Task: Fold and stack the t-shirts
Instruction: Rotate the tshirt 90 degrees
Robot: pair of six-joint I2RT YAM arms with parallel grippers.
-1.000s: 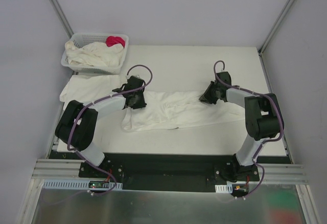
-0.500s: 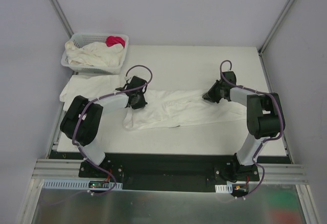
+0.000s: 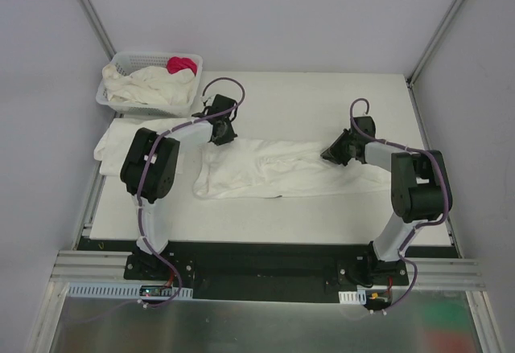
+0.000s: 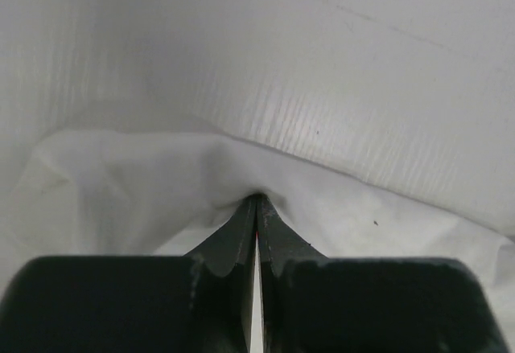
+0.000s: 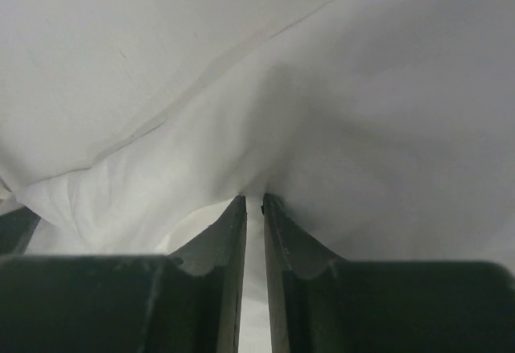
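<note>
**A:** How far along was it?
**B:** Early. I had one shirt point(image 3: 273, 172) lying rumpled in a long strip, to the near right of the basket point(image 3: 133, 106). The left gripper point(image 4: 256, 202) and right gripper point(image 5: 251, 200) were both pinched shut on its cloth. A second shirt point(image 3: 121, 140) lay just in front of the basket, with more shirts point(image 3: 149, 88) inside. Nothing was stacked.
**A:** Any labels?
**B:** None I could read.

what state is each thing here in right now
long white cotton t-shirt: lying rumpled across the table, pinched near both ends
left gripper: shut on that t-shirt
right gripper: shut on it too
second white t-shirt: flat at left
white plastic lattice basket: holding cream shirts and a pink-red cloth
</note>
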